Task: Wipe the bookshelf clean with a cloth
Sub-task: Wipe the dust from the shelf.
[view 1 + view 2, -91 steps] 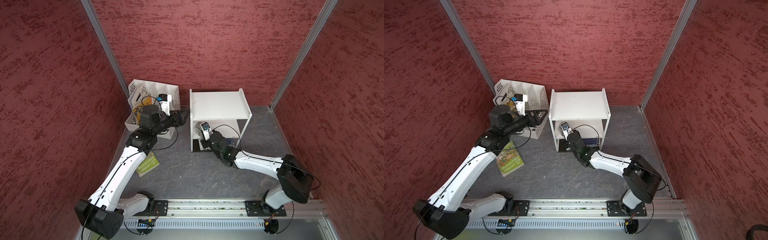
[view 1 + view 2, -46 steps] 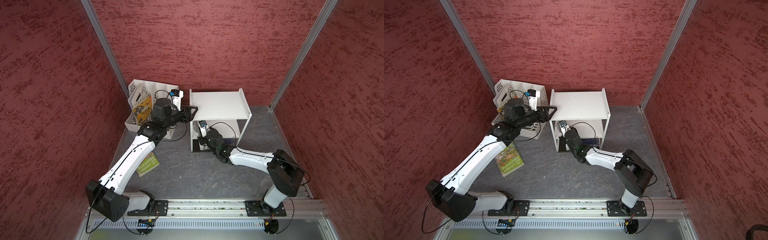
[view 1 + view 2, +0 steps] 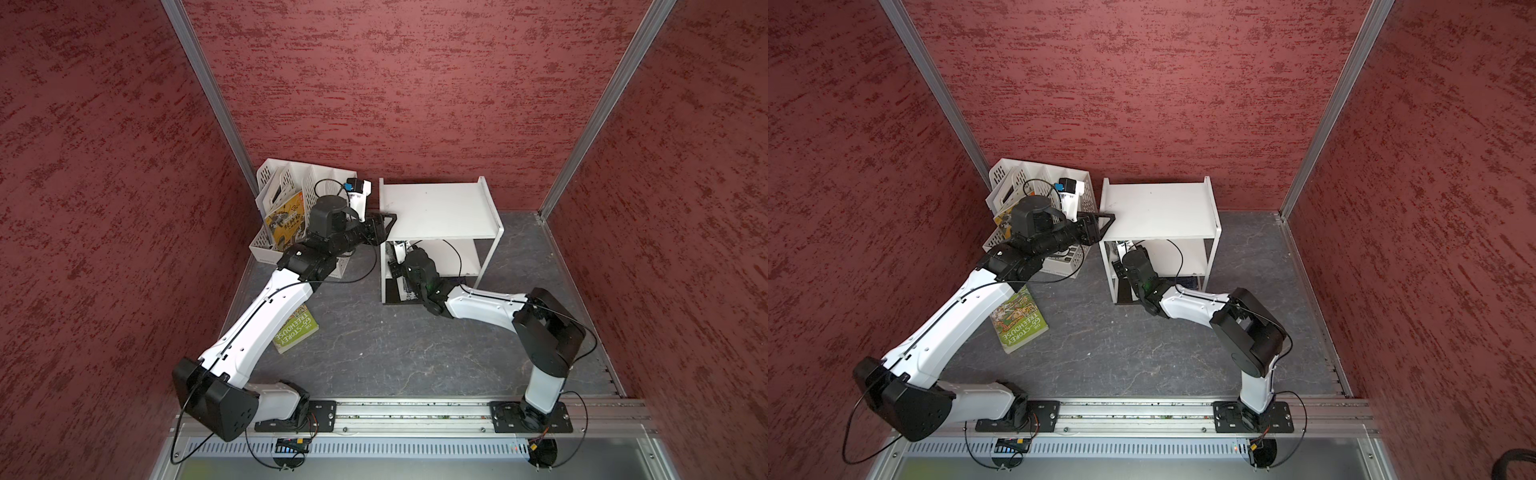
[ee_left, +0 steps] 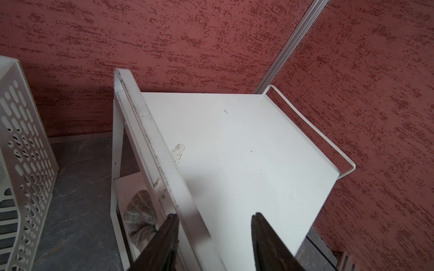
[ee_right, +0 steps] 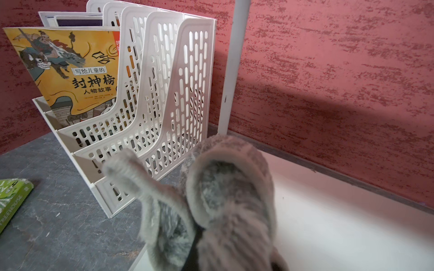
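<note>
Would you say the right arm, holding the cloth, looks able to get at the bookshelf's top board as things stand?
Probably not directly: the right gripper, shut on the cloth, sits inside the bookshelf, under its top board, and would have to back out first.

Soft, even light fills both sharp top views; the bookshelf (image 3: 436,208) top glares near white. In the right wrist view the cloth (image 5: 225,201) blurs close to the lens and a broad shadow crosses the wall (image 5: 328,70). The left gripper (image 4: 215,214) has dark, unfocused fingers (image 4: 164,244).
</note>
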